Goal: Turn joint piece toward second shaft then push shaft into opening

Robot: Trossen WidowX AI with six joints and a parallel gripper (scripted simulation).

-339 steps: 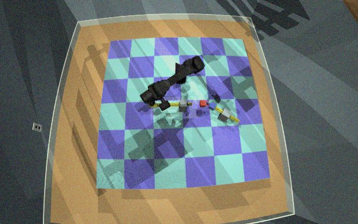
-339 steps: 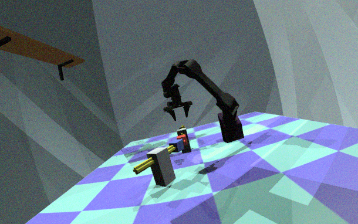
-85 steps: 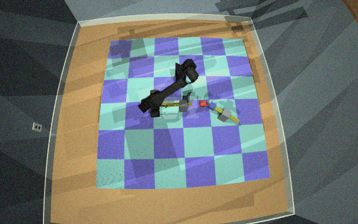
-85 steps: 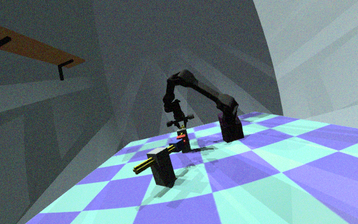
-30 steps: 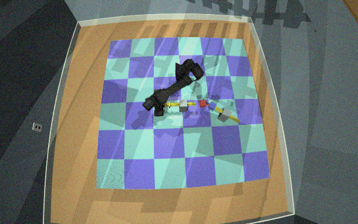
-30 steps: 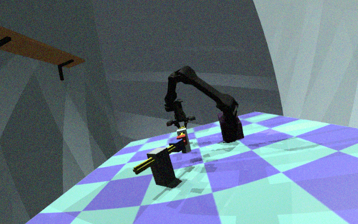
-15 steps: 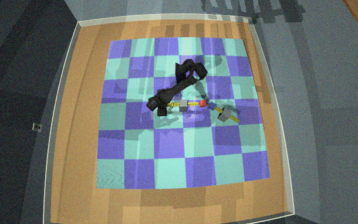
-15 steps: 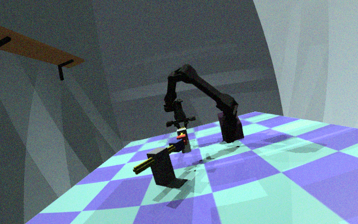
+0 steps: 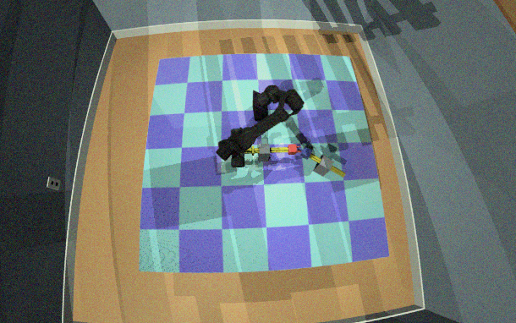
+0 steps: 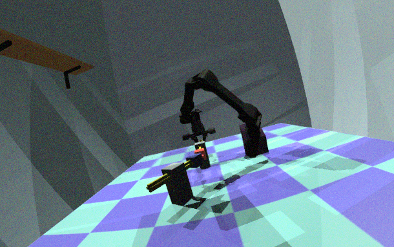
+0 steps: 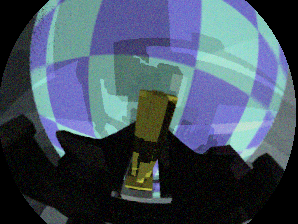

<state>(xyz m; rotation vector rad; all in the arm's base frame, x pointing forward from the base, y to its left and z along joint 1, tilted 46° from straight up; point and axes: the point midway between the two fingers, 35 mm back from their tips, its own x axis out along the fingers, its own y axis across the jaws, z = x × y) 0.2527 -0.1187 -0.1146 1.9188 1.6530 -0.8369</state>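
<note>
The sliding yellow shaft (image 9: 277,150) (image 11: 151,117) runs through its grey block (image 9: 264,152). My gripper (image 9: 240,150) (image 10: 200,139) is shut on this shaft, on the side of the block away from the joint. The red square joint piece (image 9: 293,149) (image 10: 201,155) sits on a dark blue hinge part (image 9: 305,152) (image 10: 194,161) at the end of the fixed yellow shaft (image 9: 337,171) (image 10: 157,183). That shaft passes through the other block (image 9: 323,166) (image 10: 178,189) at an angle. The sliding shaft's tip meets the red piece's opening; its depth inside is hidden.
The arm's base (image 9: 260,106) (image 10: 254,142) stands behind the shaft line, and the arm reaches over to the sliding shaft's outer end. A checkered mat (image 9: 285,205) (image 10: 274,213) lies under everything. A wooden shelf (image 10: 39,53) is high on the wall.
</note>
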